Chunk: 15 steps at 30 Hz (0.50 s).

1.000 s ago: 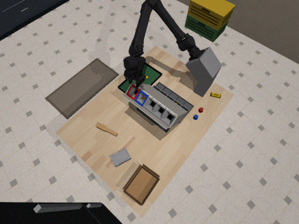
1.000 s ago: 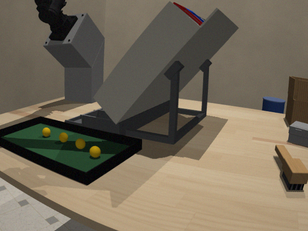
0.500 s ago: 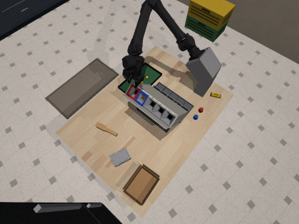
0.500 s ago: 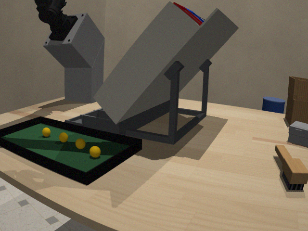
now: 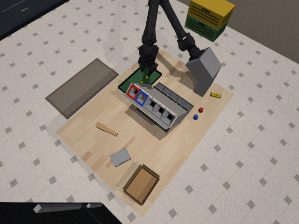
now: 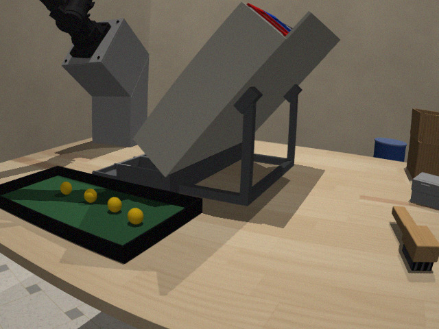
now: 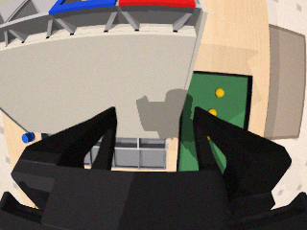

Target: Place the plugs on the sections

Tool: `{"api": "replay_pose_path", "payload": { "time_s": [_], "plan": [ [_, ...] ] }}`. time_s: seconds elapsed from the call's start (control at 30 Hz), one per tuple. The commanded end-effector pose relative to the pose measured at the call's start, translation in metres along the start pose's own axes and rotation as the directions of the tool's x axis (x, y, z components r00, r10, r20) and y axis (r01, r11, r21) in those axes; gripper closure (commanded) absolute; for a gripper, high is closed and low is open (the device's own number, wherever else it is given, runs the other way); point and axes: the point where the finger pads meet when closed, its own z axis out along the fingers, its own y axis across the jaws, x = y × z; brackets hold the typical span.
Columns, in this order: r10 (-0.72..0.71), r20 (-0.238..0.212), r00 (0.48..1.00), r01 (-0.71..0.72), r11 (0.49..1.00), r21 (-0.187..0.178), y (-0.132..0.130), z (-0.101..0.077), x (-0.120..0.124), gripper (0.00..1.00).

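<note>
My gripper (image 5: 147, 69) hovers above the green marble tray (image 5: 139, 77), just behind the grey funnel cover. In the wrist view its fingers stand apart with nothing between them. The red-banded funnel (image 5: 132, 92) and the blue-banded funnel (image 5: 141, 98) are the two leftmost funnels; both bands show at the top of the wrist view (image 7: 155, 3) (image 7: 83, 6). Several yellow marbles (image 6: 114, 204) lie in the tray (image 6: 95, 208). The red plug (image 5: 200, 109) and blue plug (image 5: 195, 117) stand on the table right of the sectioned catch tray (image 5: 174, 95).
The arm's grey base block (image 5: 203, 71) stands at the back right, with a small yellow block (image 5: 215, 94) beside it. A wooden brush (image 5: 106, 129), a grey box (image 5: 120, 157) and an open cardboard box (image 5: 141, 184) lie in front. A brown mat (image 5: 81, 87) lies to the left.
</note>
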Motion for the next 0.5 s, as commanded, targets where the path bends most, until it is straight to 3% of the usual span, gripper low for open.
{"api": "replay_pose_path", "payload": {
  "time_s": [0.0, 0.47],
  "plan": [
    [0.033, 0.026, 0.999, -0.033, 0.999, -0.003, 0.000, -0.019, 0.013, 0.41],
    [0.012, 0.012, 1.000, -0.012, 1.000, -0.001, -0.001, -0.024, 0.024, 0.41]
  ]
}}
